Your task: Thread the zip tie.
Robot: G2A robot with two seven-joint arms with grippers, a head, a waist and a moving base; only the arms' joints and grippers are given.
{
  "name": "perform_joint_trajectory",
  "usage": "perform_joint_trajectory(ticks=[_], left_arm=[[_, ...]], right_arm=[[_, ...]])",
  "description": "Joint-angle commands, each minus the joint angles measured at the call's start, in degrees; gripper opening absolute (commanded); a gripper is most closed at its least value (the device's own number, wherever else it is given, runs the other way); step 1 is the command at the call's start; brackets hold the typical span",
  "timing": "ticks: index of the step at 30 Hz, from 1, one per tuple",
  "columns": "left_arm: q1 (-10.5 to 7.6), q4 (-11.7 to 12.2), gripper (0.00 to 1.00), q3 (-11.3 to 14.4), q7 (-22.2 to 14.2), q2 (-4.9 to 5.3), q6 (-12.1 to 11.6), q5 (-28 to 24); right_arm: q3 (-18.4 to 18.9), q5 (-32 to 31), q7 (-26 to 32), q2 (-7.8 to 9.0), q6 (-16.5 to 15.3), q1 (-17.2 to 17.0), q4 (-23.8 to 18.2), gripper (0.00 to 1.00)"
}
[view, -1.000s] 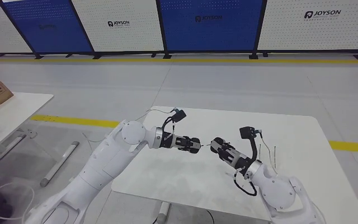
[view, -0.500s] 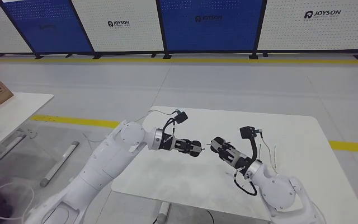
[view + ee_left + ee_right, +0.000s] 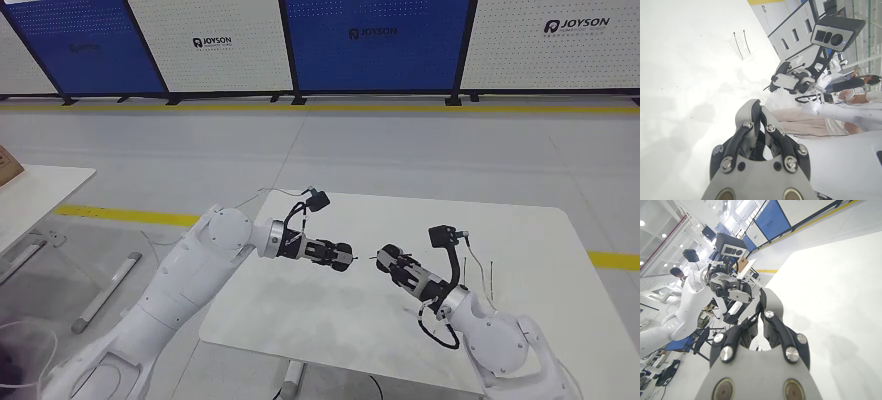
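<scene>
On the white table [image 3: 520, 225] my two grippers face each other tip to tip with a small gap between them. My right gripper [image 3: 384, 259] is shut on a thin black zip tie [image 3: 802, 65], whose ends stick out on both sides of its fingers [image 3: 782, 68]. In the right wrist view the tie [image 3: 756, 312] runs back between the shut fingers of that gripper [image 3: 762, 291]. My left gripper [image 3: 346, 258] is shut, and a thin black end sticks out from its tips [image 3: 755, 111]. It also appears in the right wrist view, left gripper [image 3: 752, 293], just off the right one's tips.
Two spare black zip ties [image 3: 484, 274] lie side by side on the table behind the right arm, also seen as spare ties [image 3: 742, 45] from the left wrist. Each arm carries a camera on a black bracket [image 3: 445, 238]. The table's far side is bare.
My left gripper has drawn back to the left, away from the right gripper, so the gap between them is wider. The right arm has kept still.
</scene>
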Motion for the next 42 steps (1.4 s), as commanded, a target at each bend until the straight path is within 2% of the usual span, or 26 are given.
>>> perform_joint_trajectory(ticks=[1, 7, 19, 28, 42], left_arm=[[0.26, -0.3, 0.00, 0.2, 2.4, -0.06, 0.5, 0.7], [0.20, -0.4, 0.00, 0.3, 3.2, -0.05, 0.8, 0.7], [0.20, -0.4, 0.00, 0.3, 3.2, -0.05, 0.8, 0.7], [0.20, -0.4, 0.00, 0.3, 3.2, -0.05, 0.8, 0.7], [0.20, -0.4, 0.00, 0.3, 3.2, -0.05, 0.8, 0.7]], right_arm=[[0.0, 0.0, 0.0, 0.00, 0.0, 0.0, 0.0, 0.00], [-1.7, -2.5, -3.0, -0.18, 0.5, 0.3, -0.6, 0.00], [-2.3, -2.0, -4.5, -0.30, 0.0, 0.0, -0.5, 0.00], [-3.4, -2.0, -4.7, -0.50, 0.5, 1.8, 1.4, 0.00], [-4.0, -2.1, -4.3, -0.50, 0.7, 2.5, 1.8, 0.00]])
